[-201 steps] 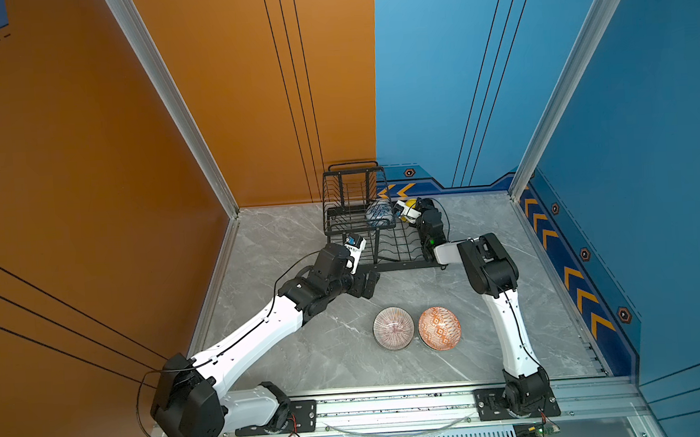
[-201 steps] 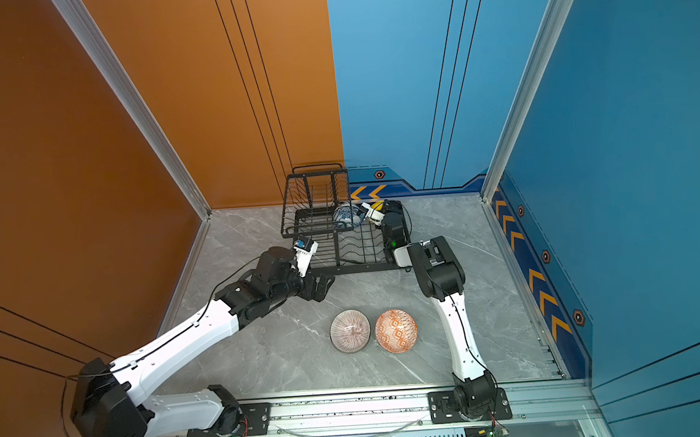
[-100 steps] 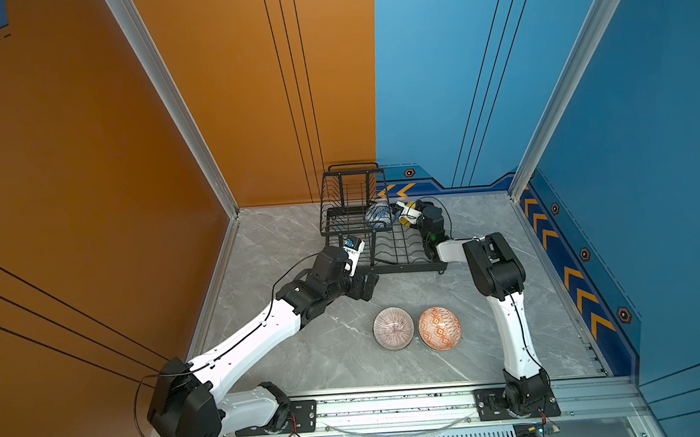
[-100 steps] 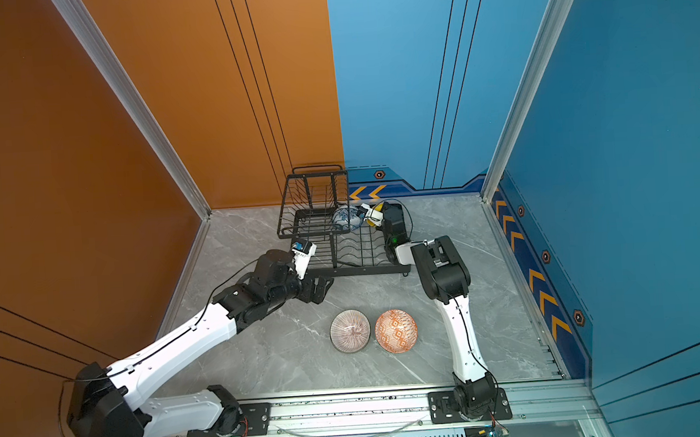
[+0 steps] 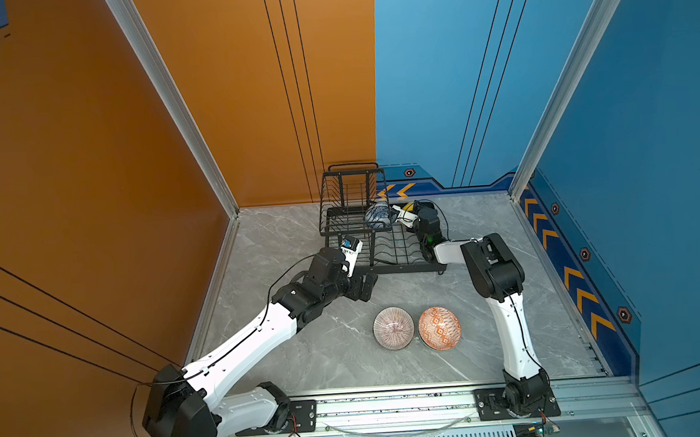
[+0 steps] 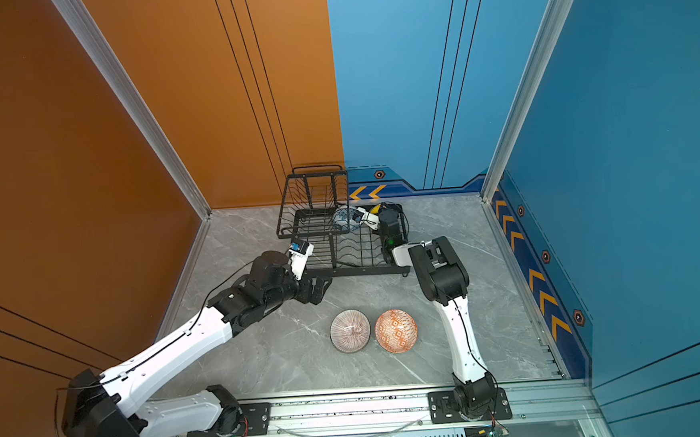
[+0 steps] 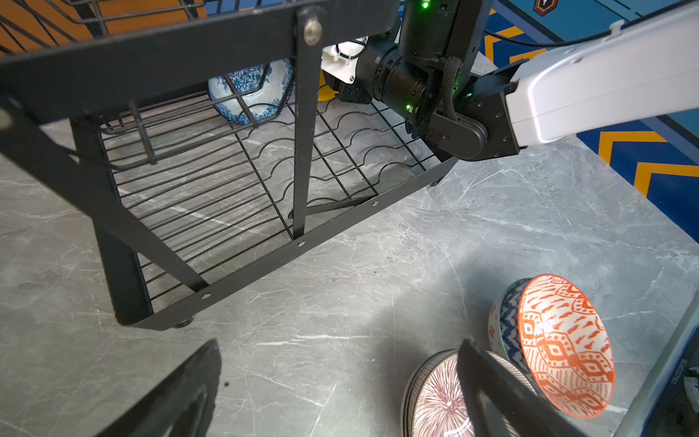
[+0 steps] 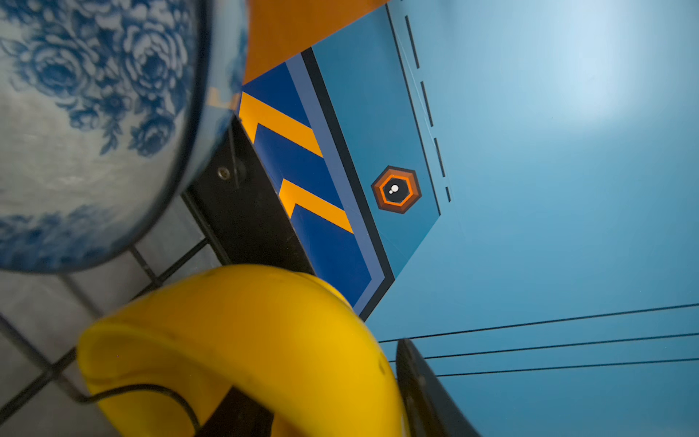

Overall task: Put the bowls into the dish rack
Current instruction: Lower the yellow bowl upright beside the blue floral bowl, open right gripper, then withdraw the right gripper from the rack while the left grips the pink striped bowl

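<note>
- Dish rack (image 5: 401, 269), black wire, stands at the back of the grey marble table. Two bowls stand in its lower tier and two wait on the table in front of it.
- The step in hand looks like setting the yellow bowl down in the rack. To do it well, the jaws should spread fully before the arm backs out. The arm should then withdraw along the bowl's wall, so the inner finger drags nothing and clears the neighbouring bowl.
- Right gripper (image 8: 317, 369) reaches into the rack's far right end. One finger is inside the yellow bowl and one is outside its wall. I cannot tell whether they pinch it or have let go.
- Left gripper (image 5: 367, 286) hovers just before the rack's front left corner. Its fingers are spread wide with nothing between them.
- Blue-white floral bowl (image 7: 249, 90) stands on edge in the rack's lower tier, at the edge of the upper basket.
- Yellow bowl (image 8: 234, 321) stands on edge on the rack's wires, just beside the floral bowl and straddled by the right gripper.
- Pinkish striped bowl (image 5: 393, 328) and orange-white geometric bowl (image 5: 439, 328) sit side by side, well in front of the rack. The striped one is nearer the left gripper.
</note>
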